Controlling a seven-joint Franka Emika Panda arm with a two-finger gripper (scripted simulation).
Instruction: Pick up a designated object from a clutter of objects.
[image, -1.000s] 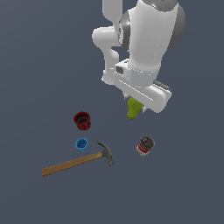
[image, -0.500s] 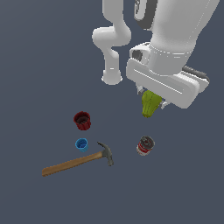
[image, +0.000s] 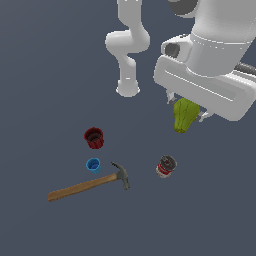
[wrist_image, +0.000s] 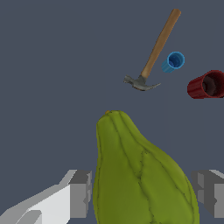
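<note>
Even, diffuse simulator lighting falls on a flat slate-blue floor (image: 45, 75) with no cast shadows beneath any object in either view. The white arm (image: 210, 55) is the brightest element, softly shaded from pale to grey on its undersides, without glare or blown highlights. The pear (wrist_image: 140, 175) shows gentle darkening towards its edges and along its surface creases. Both renders are soft and low in resolution: edges of the hammer (image: 87, 185) and can (image: 165, 166) are slightly blurred and jagged. No lens distortion appears at the borders; focus is uniform throughout.
</note>
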